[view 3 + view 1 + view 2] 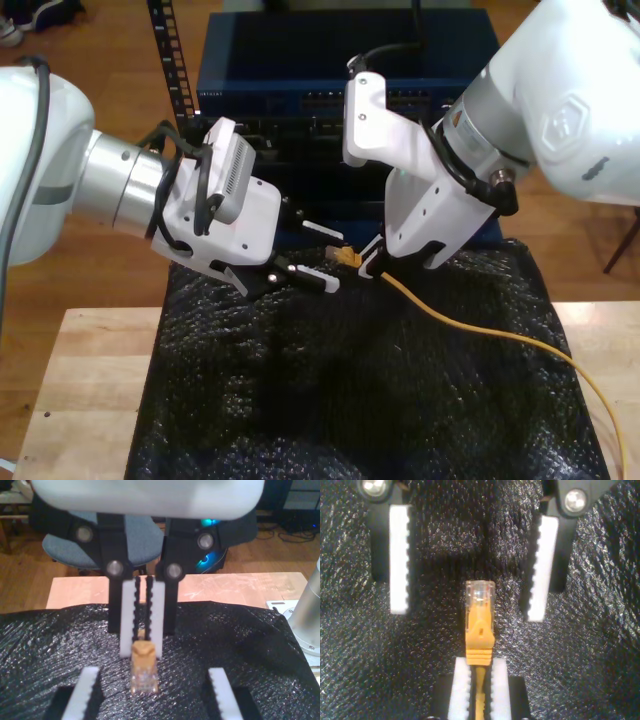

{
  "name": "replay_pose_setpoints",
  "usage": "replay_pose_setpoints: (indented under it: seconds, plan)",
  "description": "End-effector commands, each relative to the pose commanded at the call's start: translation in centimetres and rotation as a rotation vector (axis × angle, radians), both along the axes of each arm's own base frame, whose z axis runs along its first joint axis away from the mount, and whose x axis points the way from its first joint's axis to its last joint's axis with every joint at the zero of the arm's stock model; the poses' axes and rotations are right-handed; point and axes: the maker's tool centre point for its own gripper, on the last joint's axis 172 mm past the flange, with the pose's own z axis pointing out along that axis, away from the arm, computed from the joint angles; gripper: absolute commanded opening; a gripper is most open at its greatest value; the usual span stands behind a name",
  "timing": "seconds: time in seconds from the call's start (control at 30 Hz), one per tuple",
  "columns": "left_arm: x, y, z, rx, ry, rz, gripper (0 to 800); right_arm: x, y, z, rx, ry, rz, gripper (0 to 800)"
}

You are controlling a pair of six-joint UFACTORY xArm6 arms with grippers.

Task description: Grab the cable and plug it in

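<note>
Black bubble-wrap sheet [340, 400] underfoot; second gripper [142, 612] pinched yellow-orange network cable [470, 322], clear-tipped plug [480, 611] pointing straight into first gripper's [150, 695] open jaws.

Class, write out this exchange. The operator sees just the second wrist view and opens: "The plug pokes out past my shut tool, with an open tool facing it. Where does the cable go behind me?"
Observer: From the second tool the cable trails over the black mat toward the exterior view's right and leaves at its lower right corner.
Operator: Whose open tool is that?
Observer: It is the first tool, on the arm at the exterior view's left.
Operator: Is there anything to plug into?
Observer: A blue rack unit stands behind the mat.
</note>
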Motion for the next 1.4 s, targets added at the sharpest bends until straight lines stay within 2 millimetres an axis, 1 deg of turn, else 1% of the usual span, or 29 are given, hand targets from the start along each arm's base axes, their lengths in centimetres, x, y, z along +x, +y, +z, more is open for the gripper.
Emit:
replay_pose_setpoints:
  seconds: [0.1, 0.2, 0.23, 0.4, 0.53, 0.63, 0.7, 0.77, 0.9, 1.07, 1.4]
  plan:
    - [0.1, 0.1, 0.0, 0.001, -0.001, 0.003, 425, 0.0, 0.1, 0.0, 0.000, 0.000, 0.002, 4]
    - [0.1, 0.1, 0.0, 0.001, -0.001, 0.003, 411, 0.0, 0.0, -0.1, -0.002, 0.001, 0.000, 4]
    - [0.1, 0.0, 0.0, 0.001, -0.001, 0.002, 390, 0.0, 0.0, -0.1, -0.002, -0.001, 0.001, 4]
    - [0.1, 0.1, 0.0, 0.002, -0.001, 0.005, 380, 0.0, 0.0, -0.1, -0.001, 0.001, 0.001, 6]
    - [0.1, 0.1, 0.0, 0.002, -0.001, 0.005, 359, -0.1, 0.0, -0.2, -0.002, 0.004, 0.002, 4]
    - [0.1, 0.1, 0.0, 0.002, 0.000, 0.005, 310, -0.1, 0.0, -0.1, -0.001, 0.003, 0.002, 4]
    - [0.1, 0.1, 0.0, 0.002, 0.001, 0.006, 299, 0.0, 0.0, -0.1, -0.001, 0.001, 0.001, 4]
    - [0.1, 0.1, 0.0, 0.002, 0.004, 0.007, 246, 0.0, 0.0, -0.1, -0.001, 0.001, 0.001, 4]
    - [0.2, 0.0, 0.1, -0.002, 0.005, 0.010, 208, -0.1, 0.0, -0.1, -0.001, 0.003, 0.002, 4]
    - [0.4, -0.4, 1.0, -0.036, 0.004, 0.017, 202, 0.0, 0.0, -0.2, -0.001, 0.003, 0.001, 4]
    - [0.6, -0.2, 0.9, -0.035, 0.000, 0.026, 202, 0.0, 0.0, -0.1, -0.001, 0.002, -0.002, 6]
